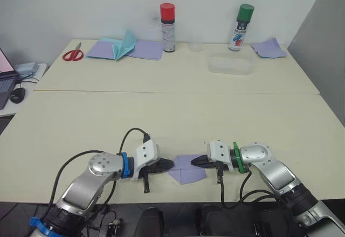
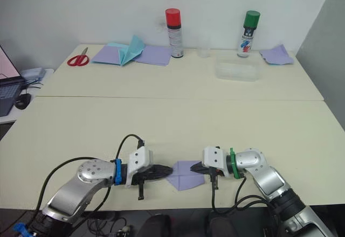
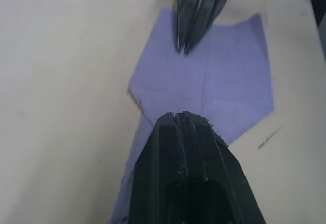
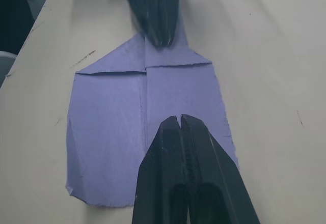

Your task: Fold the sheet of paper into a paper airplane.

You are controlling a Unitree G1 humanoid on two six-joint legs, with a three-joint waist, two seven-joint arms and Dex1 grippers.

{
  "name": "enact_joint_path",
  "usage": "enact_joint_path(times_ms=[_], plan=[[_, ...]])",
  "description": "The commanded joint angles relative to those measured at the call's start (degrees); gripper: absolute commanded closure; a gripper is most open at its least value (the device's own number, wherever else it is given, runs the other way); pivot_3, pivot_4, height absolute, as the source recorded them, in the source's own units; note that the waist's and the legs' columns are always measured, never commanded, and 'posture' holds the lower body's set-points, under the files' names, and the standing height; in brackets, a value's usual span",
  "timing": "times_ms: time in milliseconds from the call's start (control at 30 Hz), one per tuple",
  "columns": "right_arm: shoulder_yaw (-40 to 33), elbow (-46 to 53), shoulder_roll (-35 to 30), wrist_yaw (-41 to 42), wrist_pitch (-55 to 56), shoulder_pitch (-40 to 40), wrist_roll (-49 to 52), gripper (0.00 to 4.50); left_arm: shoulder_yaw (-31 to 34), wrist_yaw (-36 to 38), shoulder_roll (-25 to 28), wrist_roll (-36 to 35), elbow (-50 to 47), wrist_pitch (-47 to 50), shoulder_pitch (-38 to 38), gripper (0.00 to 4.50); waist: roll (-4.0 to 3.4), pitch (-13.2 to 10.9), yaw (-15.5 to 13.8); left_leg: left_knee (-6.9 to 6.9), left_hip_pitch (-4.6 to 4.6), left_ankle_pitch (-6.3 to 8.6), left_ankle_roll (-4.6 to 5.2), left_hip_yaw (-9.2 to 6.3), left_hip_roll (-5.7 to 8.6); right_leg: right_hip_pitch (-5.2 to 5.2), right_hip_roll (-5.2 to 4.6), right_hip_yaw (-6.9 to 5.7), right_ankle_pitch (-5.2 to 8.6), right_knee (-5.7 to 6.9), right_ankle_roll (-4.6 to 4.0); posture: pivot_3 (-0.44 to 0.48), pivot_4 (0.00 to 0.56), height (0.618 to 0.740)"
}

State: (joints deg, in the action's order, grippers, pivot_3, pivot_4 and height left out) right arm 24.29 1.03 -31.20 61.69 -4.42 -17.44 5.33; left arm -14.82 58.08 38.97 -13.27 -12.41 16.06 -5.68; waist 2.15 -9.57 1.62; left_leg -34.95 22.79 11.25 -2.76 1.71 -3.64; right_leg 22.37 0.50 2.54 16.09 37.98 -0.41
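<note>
The sheet of paper [image 1: 187, 168] lies flat near the bench's [image 1: 178, 116] front edge, its folded point toward the left hand [image 1: 168, 165], long axis running hand to hand. Both hands — left and right hand [image 1: 197, 161] — are clenched, tips pressing on the sheet's opposite ends. Open bench stretches behind — the left tip hides the point.

Two spray cans [image 1: 167, 27] [image 1: 240, 27], one pair of scissors [image 1: 73, 54], one teal folded paper [image 1: 124, 44], one clear tray [image 1: 230, 64], one small cup [image 1: 195, 46].

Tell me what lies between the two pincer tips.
Only the sheet of paper lies between the left pincer and right pincer; the left eye view shows it.
</note>
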Motion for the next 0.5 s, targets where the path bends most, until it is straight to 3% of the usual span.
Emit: enact_joint_path(times_ms=[33, 100, 200, 400, 500], plan=[[-0.97, 0.60, -0.80, 1.23, 0.43, 0.61, 0.49, 4.43, -2.73, 0.43, -0.24, 3.36, 2.91, -2.04, -0.09, 4.50, -0.01, 0.00, -0.08, 0.00, 0.00, 0.00, 0.00, 0.00, 0.01, -0.01, -0.01, 0.01, 0.00, 0.00, 0.00, 0.000, 0.150, 0.740], [-2.51, 1.77, -0.91, 1.87, 0.68, 0.78, 2.27, 4.43, -3.37, 0.34, -0.27, 4.36, 3.68, -3.47, -0.11, 4.50, -0.01, 0.00, -0.13, 0.00, 0.01, 0.00, 0.00, 0.01, 0.03, -0.01, -0.02, 0.02, -0.01, 0.00, 0.01, 0.000, 0.150, 0.740], [-5.39, 3.69, -1.88, 3.31, 1.71, 1.05, 5.29, 3.90, -3.50, 0.16, -0.64, 4.58, 4.12, -4.04, -0.11, 4.50, -0.05, -0.03, -0.23, 0.00, 0.03, 0.00, 0.00, 0.01, 0.07, -0.02, -0.05, 0.01, -0.01, -0.01, 0.02, 0.000, 0.150, 0.740], [-9.99, 1.08, -7.22, 6.65, 13.68, 2.95, 4.72, 1.77, -3.42, 0.26, -0.66, 4.31, 4.21, -4.16, 0.04, 4.50, -0.07, -0.04, -0.28, -0.02, 0.02, 0.00, 0.00, 0.04, 0.12, -0.03, -0.04, 0.00, -0.04, -0.02, 0.07, 0.000, 0.150, 0.740], [-8.94, -4.19, -10.87, 9.80, 26.79, 4.70, 0.86, 1.77, -2.93, 0.08, -0.95, 3.63, 3.97, -3.81, 0.13, 4.50, -0.07, -0.04, -0.46, -0.01, 0.02, 0.00, 0.00, 0.02, 0.14, -0.05, -0.03, -0.02, -0.02, -0.03, 0.04, 0.000, 0.150, 0.740]])
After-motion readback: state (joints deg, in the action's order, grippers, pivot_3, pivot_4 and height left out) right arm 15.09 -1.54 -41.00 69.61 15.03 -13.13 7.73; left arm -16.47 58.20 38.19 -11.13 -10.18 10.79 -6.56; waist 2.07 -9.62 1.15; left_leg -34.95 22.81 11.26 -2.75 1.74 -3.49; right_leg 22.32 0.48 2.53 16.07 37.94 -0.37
